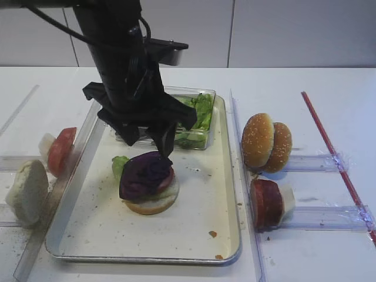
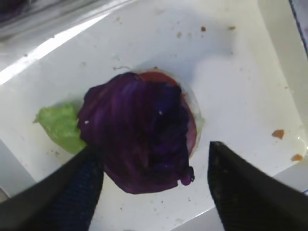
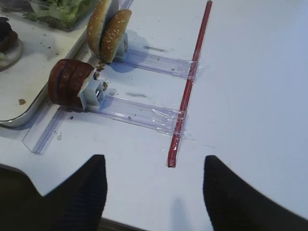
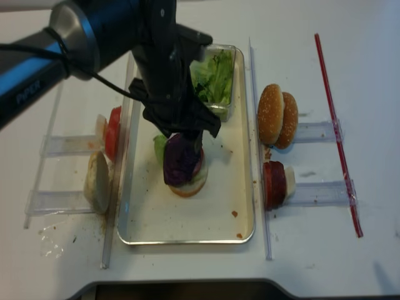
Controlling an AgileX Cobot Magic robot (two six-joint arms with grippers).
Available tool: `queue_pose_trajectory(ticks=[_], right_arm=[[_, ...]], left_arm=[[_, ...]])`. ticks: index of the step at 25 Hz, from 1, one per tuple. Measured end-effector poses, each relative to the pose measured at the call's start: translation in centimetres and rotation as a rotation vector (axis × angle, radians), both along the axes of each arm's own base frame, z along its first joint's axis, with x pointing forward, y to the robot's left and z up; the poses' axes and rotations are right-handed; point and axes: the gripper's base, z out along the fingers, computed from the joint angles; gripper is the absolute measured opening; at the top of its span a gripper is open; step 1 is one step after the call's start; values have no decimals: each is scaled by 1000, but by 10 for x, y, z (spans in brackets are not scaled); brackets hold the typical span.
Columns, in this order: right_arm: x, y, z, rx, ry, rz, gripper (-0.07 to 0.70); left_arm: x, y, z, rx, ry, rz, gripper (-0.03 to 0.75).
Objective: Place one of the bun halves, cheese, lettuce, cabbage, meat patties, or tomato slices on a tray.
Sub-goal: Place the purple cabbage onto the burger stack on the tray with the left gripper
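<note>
The dark purple cabbage (image 1: 145, 173) (image 2: 137, 130) lies on top of a stack on the tray (image 1: 200, 235). Under it are a red slice (image 2: 191, 126) and a pale bun half (image 1: 154, 202). A piece of lettuce (image 2: 60, 126) sticks out at the stack's left. My left gripper (image 1: 147, 140) (image 2: 154, 147) hangs just above the cabbage, open, with one finger on each side and nothing held. My right gripper (image 3: 154, 159) stands open over bare table, off to the right of the tray; it does not show in the high views.
A clear box of lettuce (image 1: 197, 120) sits at the tray's back. Right of the tray, clear racks hold sesame bun halves (image 1: 265, 142) and dark red slices (image 1: 267, 202). Left racks hold a tomato slice (image 1: 60, 151) and a pale bun half (image 1: 26, 191). A red strip (image 1: 338, 161) lies far right.
</note>
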Motion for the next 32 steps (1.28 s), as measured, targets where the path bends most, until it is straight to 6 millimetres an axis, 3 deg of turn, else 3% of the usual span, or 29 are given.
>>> queue_pose_trajectory(ticks=[11,15,21,32], right_arm=[[0,0,0,0,0,0,455],[0,0,0,0,0,0,455],[0,0,0,0,0,0,455],[0,0,0,0,0,0,455]], left_arm=[[4,0,8,-5,-29,33,445],[11,11,8,-5,-29,70,445],[25,48,23,-2,-76,168,445],[40,138,54,20,-174,379,445]])
